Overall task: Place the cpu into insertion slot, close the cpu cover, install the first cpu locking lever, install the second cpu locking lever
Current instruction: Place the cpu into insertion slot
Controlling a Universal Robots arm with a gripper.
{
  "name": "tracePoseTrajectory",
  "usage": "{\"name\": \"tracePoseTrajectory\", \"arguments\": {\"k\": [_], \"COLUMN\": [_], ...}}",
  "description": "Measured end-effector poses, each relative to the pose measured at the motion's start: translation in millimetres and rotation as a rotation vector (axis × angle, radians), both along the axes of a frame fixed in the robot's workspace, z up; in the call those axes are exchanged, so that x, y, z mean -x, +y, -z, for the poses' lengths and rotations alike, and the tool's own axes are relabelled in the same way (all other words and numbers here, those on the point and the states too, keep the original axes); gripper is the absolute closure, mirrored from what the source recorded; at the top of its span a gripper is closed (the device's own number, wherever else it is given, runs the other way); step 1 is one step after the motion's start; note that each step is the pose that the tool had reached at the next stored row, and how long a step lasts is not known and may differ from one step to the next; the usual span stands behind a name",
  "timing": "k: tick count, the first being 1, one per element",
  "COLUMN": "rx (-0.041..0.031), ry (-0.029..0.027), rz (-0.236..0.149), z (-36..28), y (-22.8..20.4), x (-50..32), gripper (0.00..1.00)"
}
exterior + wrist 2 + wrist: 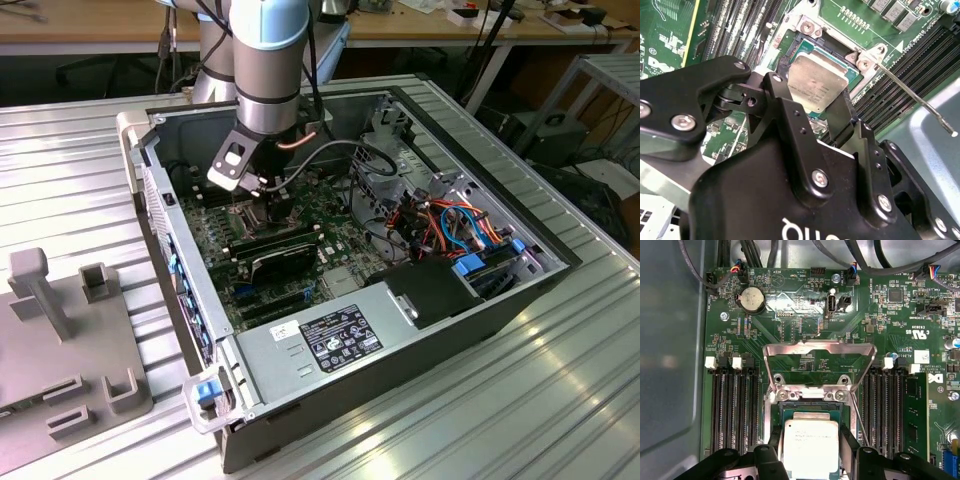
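Two fingers (846,449) of the claw (811,440) pinch the cpu (811,452) by opposite edges, flat between the tips over the insertion slot (810,407), with the cpu cover (820,346) swung open just beyond.

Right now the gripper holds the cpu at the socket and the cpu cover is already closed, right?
No. The cpu cover is open, swung back off the socket, in the first wrist view. The gripper does hold the cpu there.

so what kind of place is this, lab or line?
Probably a robotics lab bench, not a production line: an open desktop PC case on a slatted aluminium table, a grey fixture beside it, cluttered wooden desks behind.
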State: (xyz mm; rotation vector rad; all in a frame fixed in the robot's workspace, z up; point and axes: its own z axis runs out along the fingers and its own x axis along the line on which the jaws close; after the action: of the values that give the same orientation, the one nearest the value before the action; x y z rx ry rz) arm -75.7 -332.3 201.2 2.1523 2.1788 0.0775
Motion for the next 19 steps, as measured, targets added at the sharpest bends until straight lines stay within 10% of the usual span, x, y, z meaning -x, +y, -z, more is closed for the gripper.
{"name": "tracePoseTrajectory", "arguments": {"k": [19], "rx": [-0.0028], "ry": [0.0000], "rz": [0.000], "z": [2.1], "y": [0.0], "x": [-1.5], "gripper": [0.45]}}
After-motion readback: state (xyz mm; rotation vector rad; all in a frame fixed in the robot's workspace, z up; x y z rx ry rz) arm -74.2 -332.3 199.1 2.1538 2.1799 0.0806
